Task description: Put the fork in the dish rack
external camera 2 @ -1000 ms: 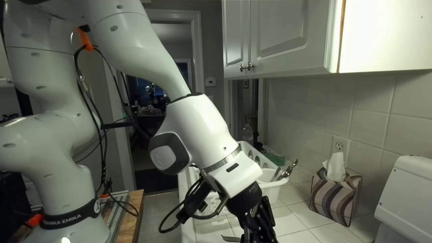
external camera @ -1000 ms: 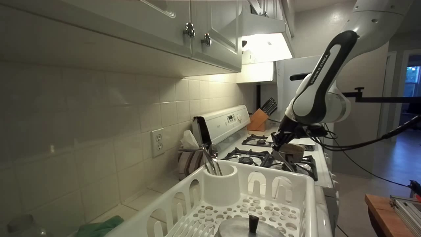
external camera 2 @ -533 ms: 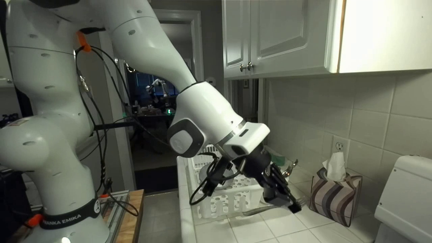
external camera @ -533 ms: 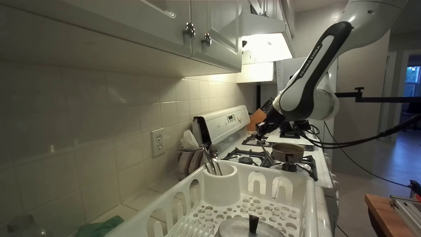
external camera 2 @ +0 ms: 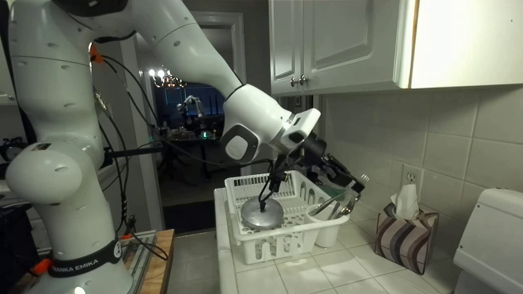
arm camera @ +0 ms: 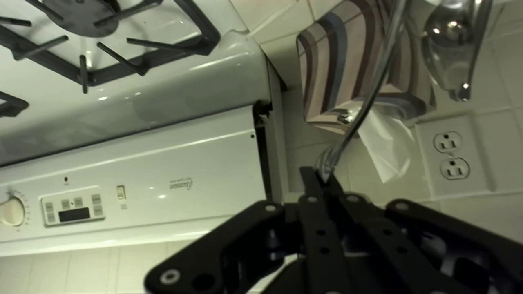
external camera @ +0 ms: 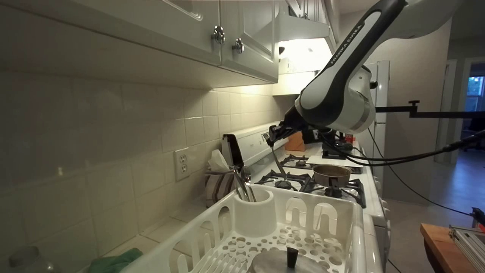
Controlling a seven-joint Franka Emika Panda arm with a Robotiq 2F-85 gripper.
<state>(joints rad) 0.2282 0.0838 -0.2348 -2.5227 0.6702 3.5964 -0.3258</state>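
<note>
The silver fork is held near its tines between my shut gripper's fingertips. Its handle hangs down, and it also shows in an exterior view. The gripper and fork are in the air above the counter, near the rack's cup corner; the handle overlaps the cup in that view. The white dish rack stands on the counter in both exterior views. Its round utensil cup holds a spoon and other utensils. In an exterior view the gripper is up beyond the cup, apart from it.
A round metal lid lies in the rack. A striped tissue box stands by the wall, beside the cup. The stove holds a pot. Wall cabinets hang above. A spoon shows in the wrist view.
My gripper has risen with the fork and moved toward the tiled wall. The fork's handle has come up from low over the counter to the height of the cup's rim.
</note>
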